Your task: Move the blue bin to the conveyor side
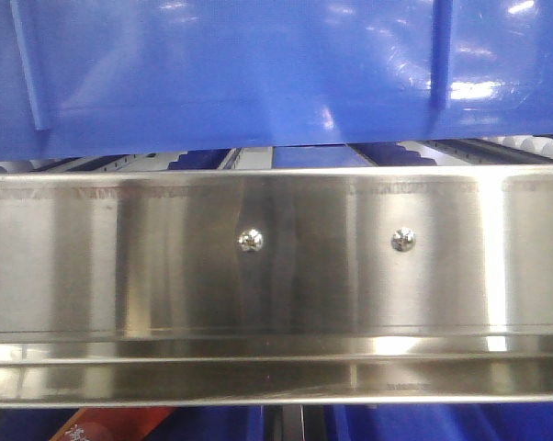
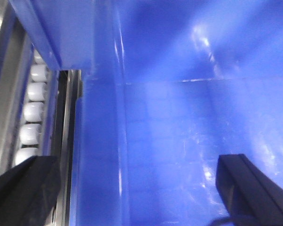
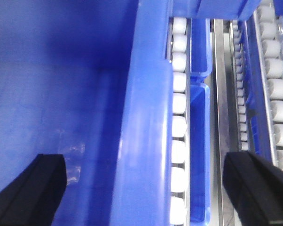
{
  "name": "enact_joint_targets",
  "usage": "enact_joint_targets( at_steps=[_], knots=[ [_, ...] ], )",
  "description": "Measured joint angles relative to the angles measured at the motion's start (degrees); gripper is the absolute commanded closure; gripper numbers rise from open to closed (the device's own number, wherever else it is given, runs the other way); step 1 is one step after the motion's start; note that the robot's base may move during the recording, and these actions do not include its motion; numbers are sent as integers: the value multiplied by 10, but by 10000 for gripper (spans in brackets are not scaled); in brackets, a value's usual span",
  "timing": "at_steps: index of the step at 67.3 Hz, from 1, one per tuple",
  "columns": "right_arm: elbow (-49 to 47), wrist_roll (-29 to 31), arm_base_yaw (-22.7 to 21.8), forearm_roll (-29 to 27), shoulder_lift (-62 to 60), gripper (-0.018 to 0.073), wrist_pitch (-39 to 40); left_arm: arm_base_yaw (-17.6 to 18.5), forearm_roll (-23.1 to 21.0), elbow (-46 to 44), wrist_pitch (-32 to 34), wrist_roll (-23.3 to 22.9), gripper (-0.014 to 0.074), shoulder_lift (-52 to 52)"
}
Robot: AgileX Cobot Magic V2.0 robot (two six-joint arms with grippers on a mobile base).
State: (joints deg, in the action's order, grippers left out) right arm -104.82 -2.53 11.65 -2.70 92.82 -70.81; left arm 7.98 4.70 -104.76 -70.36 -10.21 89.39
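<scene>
Grasp stage: left gripper (image 2: 137,162) and right gripper (image 3: 144,162) straddle blue bin (image 1: 258,73) walls, jaws open; closure judged next.

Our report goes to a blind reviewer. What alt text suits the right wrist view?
The right gripper, jaws open, straddles the side wall of the blue bin: one black finger is inside the bin, the other outside over a track of white rollers.

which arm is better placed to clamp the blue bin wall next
Probably right: both open pincers straddle a wall, but the right pincer has the blue bin rim centred; the left pincer sits off-centre.
</scene>
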Motion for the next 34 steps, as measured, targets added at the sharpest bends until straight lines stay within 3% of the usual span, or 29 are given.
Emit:
enact_joint_targets(
  at_steps=[10,23,34],
  knots=[
    [0,0,0,0,5,0,1,-4,-2,1,0,0,29,6],
    [0,0,0,0,5,0,1,-29,-41,1,0,19,29,6],
    [0,0,0,-6,5,0,1,-37,-34,1,0,22,29,7]
  ],
)
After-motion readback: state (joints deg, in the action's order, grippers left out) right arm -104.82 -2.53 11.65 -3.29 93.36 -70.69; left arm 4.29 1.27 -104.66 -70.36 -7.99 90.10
